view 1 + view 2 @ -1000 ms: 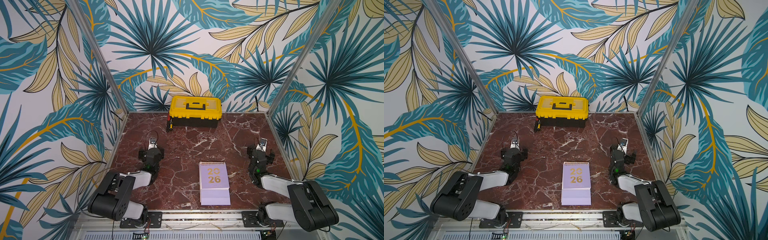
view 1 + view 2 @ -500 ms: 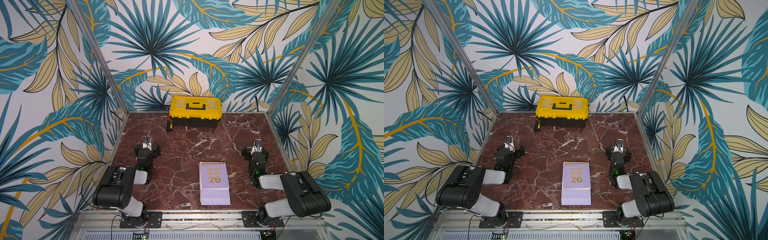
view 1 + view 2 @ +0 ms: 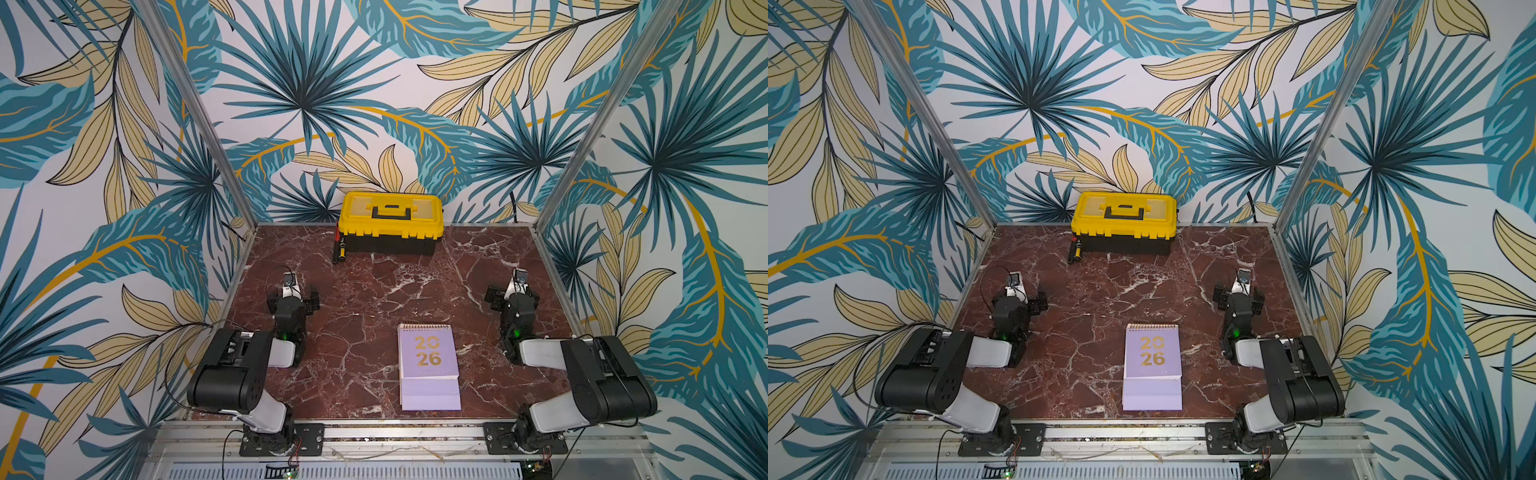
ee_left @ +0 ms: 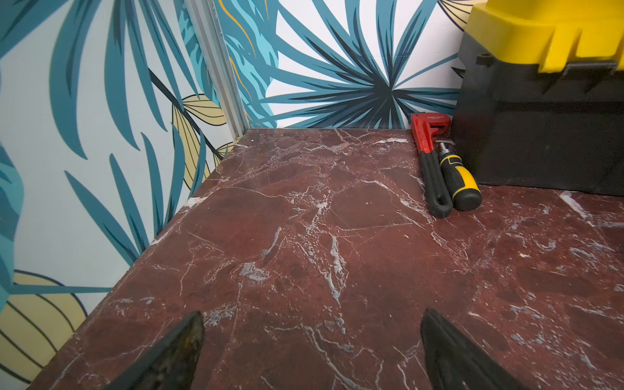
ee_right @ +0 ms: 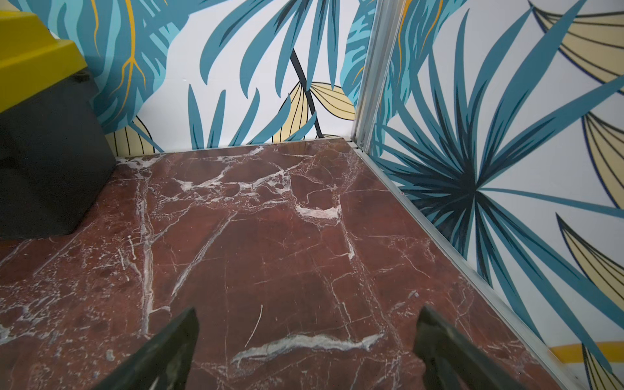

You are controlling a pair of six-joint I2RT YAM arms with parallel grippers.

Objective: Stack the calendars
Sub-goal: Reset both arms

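Calendars sit in one pile front-centre on the marble table, between your two arms and touching neither. Top cover is lilac with gold "2026". A lilac layer pokes out on the near side; you can't count the pile from above. Left gripper and right gripper: both arms folded low, elbows back by the front rail, wrists aimed at the far wall, jaws spread wide, nothing held. One yellow-and-black toolbox at the back wall. Beside it one red pipe wrench, lettering too blurred to read, and one stubby screwdriver
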